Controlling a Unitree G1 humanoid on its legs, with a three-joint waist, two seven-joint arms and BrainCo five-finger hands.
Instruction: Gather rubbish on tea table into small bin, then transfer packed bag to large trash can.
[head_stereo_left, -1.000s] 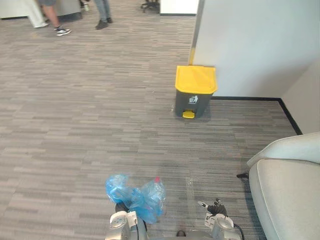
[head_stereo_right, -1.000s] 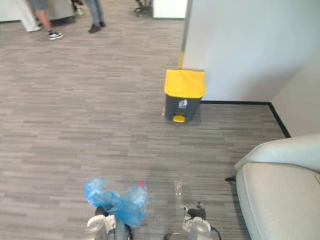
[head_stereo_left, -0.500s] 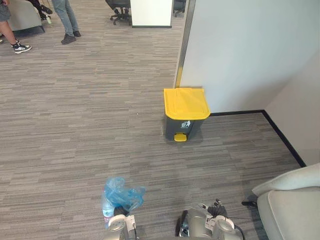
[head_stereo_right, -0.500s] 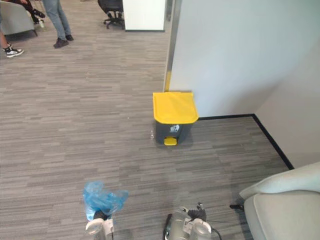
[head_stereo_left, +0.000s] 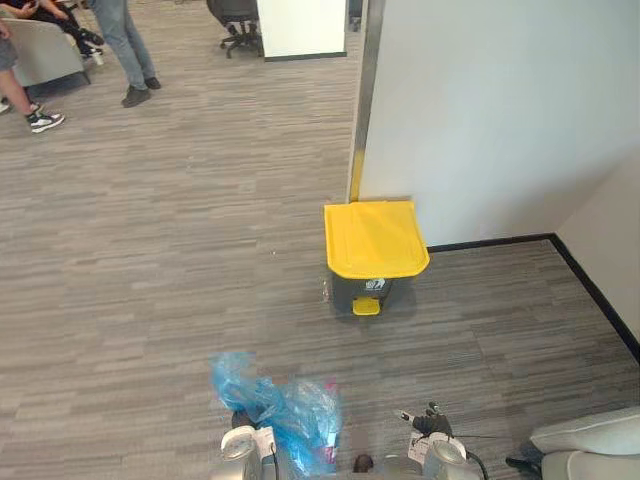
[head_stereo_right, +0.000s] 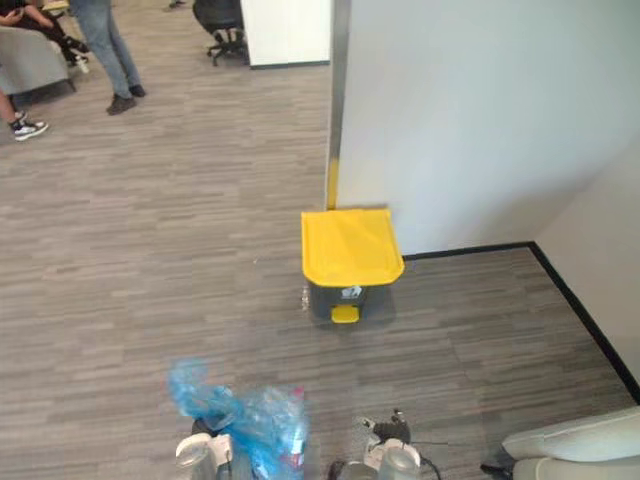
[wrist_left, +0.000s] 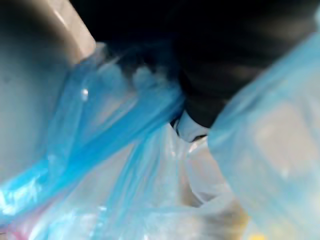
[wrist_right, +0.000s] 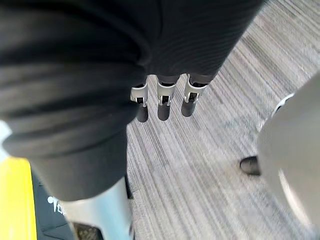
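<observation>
1. The left hand (head_stereo_left: 240, 443) is clamped on a crumpled translucent blue plastic rubbish bag (head_stereo_left: 290, 415). In the left wrist view the bag's bunched neck runs in under the hand's dark ribbed cover, and a pale finger (wrist_left: 191, 128) curls against the film.
2. The rubbish bag billows up just above and ahead of the left hand and spreads toward the right hand (head_stereo_left: 431, 428), without reaching it. A small pink-red patch (head_stereo_left: 329, 384) shows through the film on the side facing the right hand.
3. The right hand holds nothing. In the right wrist view its silver fingers (wrist_right: 163, 105) hang straight in a row, slightly apart, dark tips pointing at the grey striped carpet floor (head_stereo_left: 180, 250).
4. The dark grey pedal trash can with a flat yellow lid (head_stereo_left: 375, 250) stands well ahead of both hands, roughly in line with the gap between them. Its lid is down. A corner of the yellow lid also shows in the right wrist view.
5. A white wall (head_stereo_left: 500, 100) rises directly behind the trash can, far beyond the right hand.
6. A pale grey sofa (head_stereo_left: 590, 450) edge lies just outboard of the right hand.
7. Far ahead of the left hand, people's legs (head_stereo_left: 125, 45) and a black office chair (head_stereo_left: 235, 12) stand on the carpet.
</observation>
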